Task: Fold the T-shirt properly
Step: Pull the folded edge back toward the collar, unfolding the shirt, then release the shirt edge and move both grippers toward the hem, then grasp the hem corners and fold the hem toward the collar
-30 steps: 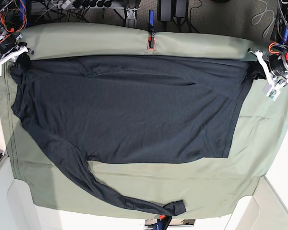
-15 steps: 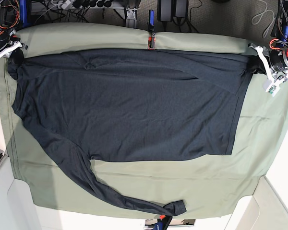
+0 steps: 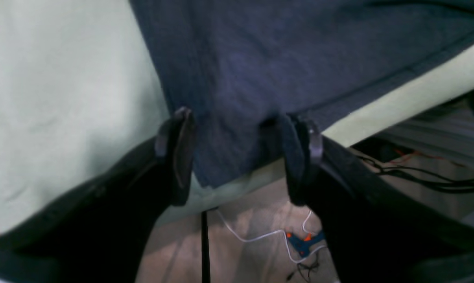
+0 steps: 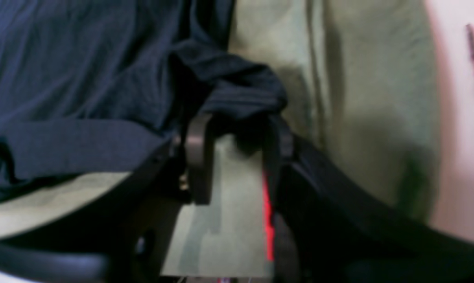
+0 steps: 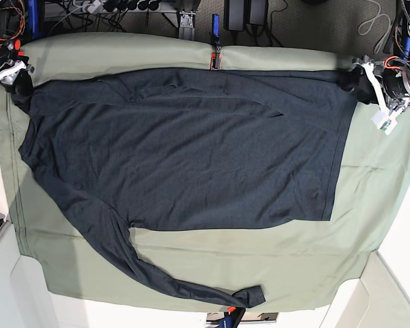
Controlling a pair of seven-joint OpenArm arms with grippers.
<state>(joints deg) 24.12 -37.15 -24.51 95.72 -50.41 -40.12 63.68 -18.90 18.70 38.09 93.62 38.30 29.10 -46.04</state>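
The main risk is judged to be snagging — in the left wrist view the left pincer (image 3: 237, 153) is seen with its jaws standing apart, the hem corner of the shirt (image 5: 184, 150) lying loose between them and gripped by neither, so a careless withdrawal could drag that corner off the far edge of the table, where the olive-green cloth sheet (image 5: 307, 263) already curves downward. The right pincer (image 4: 235, 157) is likewise parted, though a bunched fold of dark fabric is draped over its fingertips (image 4: 197, 133); whether the fold is caught on them cannot be told, and if it is, the shoulder corner would be pulled into a heap when the arm lifts. No fold has been made yet, and one long sleeve trails well away from the body toward the near edge, so a fold begun without gathering it in would be lopsided. The garment itself is seen as a dark charcoal long-sleeved shirt of thin knit, spread nearly flat across the sheet with shallow creases near the collar, its stitched hem running straight down the side toward the left arm — the other sleeve cannot be made out
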